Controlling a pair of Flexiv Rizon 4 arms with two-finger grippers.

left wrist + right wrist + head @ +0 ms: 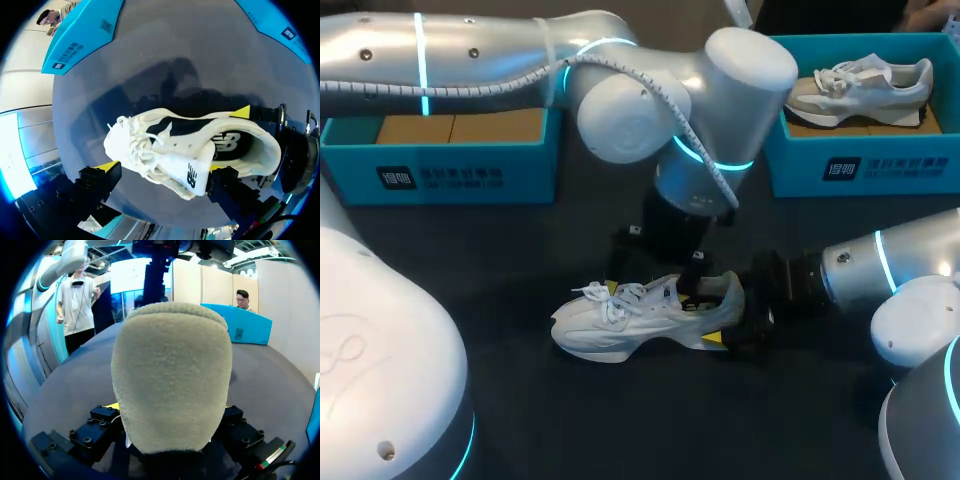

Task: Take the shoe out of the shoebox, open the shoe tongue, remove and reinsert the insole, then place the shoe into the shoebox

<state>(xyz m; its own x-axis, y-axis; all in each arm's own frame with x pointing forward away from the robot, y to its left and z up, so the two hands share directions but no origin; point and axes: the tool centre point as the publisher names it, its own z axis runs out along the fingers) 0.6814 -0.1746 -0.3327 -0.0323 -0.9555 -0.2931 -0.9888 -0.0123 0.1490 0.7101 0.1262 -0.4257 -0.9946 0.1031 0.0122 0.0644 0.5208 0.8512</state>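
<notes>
A white shoe (620,325) lies on the dark table, toe to the left. My right gripper (728,316) comes in from the right and is shut on its heel, which fills the space between the fingers in the right wrist view (171,407). My left gripper (652,294) hangs open just over the laces and collar. In the left wrist view (161,166) its yellow tips straddle the white tongue (195,175). The dark insole (227,144) shows inside the shoe's mouth.
A blue shoebox (850,165) at the back right holds a second pale shoe (860,90). Another blue box (440,170) with brown cardboard inside stands at the back left. My left arm (620,90) crosses above the table's middle.
</notes>
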